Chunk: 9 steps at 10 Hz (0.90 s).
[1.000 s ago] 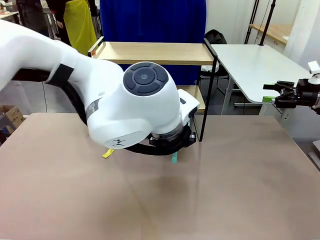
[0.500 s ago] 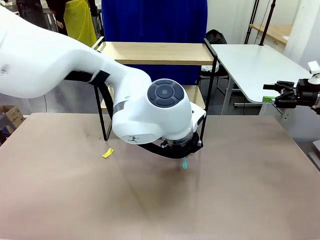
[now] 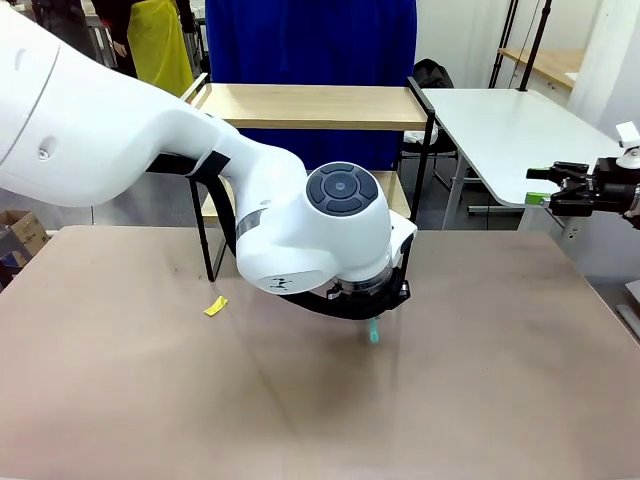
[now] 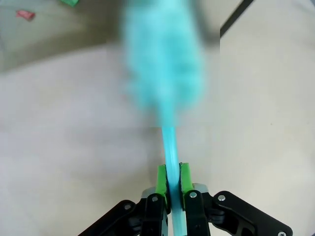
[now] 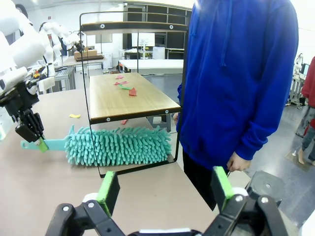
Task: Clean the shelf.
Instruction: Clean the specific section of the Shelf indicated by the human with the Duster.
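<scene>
Your left gripper [image 4: 172,173] is clamped on the thin pale-teal handle of the fluffy teal microfibre duster [image 5: 118,146]. It holds close to the handle's end, so the long head sticks out well beyond the green pads. Your right gripper [image 5: 165,188] stands wide and empty, off to the side. The two-tier shelf of light wooden boards in a thin black frame [image 3: 310,105] stands at the far part of the brown table [image 3: 480,380], with red and green paper scraps [image 5: 127,87] on its lower board. The duster head looks lower than that board, near the front legs. Sweep from this height and you'd likely catch a leg or the board's edge. A grip that far back could also let the handle twist between the pads. Scraps may scatter towards the person in the blue hoodie [image 5: 236,73] beside the shelf.
</scene>
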Each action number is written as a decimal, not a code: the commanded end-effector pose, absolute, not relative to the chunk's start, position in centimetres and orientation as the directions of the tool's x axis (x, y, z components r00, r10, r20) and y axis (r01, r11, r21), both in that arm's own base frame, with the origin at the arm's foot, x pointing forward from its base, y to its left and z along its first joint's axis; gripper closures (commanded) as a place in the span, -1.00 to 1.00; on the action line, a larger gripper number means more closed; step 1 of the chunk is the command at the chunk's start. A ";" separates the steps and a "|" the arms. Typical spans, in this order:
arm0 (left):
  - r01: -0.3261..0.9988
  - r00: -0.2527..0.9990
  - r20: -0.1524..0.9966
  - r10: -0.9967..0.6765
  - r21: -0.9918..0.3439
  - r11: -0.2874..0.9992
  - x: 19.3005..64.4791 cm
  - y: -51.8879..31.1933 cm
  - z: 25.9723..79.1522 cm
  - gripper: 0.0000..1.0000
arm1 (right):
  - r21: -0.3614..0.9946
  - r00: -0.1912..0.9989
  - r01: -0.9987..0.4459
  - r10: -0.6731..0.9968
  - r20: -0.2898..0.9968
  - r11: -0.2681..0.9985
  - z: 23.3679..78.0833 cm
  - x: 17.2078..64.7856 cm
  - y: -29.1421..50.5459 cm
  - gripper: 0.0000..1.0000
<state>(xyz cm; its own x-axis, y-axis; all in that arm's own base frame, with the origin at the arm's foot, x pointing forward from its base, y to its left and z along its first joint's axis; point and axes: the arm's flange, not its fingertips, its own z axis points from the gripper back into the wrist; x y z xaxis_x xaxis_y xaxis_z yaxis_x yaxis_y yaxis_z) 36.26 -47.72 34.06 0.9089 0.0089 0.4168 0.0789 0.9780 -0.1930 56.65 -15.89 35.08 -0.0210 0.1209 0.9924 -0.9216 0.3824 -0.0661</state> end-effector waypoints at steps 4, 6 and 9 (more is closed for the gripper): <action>-0.022 0.930 0.364 0.054 -0.092 0.996 37.1 -40.1 33.9 0.74 | -0.051 -0.004 -0.921 0.121 0.993 0.386 35.5 56.6 -15.8 -1.00; -0.046 0.945 0.323 0.046 -0.008 0.999 37.5 -35.8 34.5 0.74 | -0.051 -0.004 -0.921 0.121 0.993 0.386 35.5 56.6 -15.8 -1.00; -0.098 0.945 0.321 0.063 0.093 0.991 38.1 -30.3 35.4 0.74 | -0.051 -0.004 -0.921 0.121 0.993 0.386 35.5 56.6 -15.8 -1.00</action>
<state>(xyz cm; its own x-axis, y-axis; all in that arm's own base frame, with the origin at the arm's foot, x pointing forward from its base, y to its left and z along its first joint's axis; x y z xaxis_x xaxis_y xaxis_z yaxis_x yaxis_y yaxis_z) 38.46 -32.01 34.26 0.9428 0.0681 0.3264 -0.0904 0.9945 0.0534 56.65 -15.90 35.08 -0.0210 0.1208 0.9925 -0.9215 0.3826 -0.0661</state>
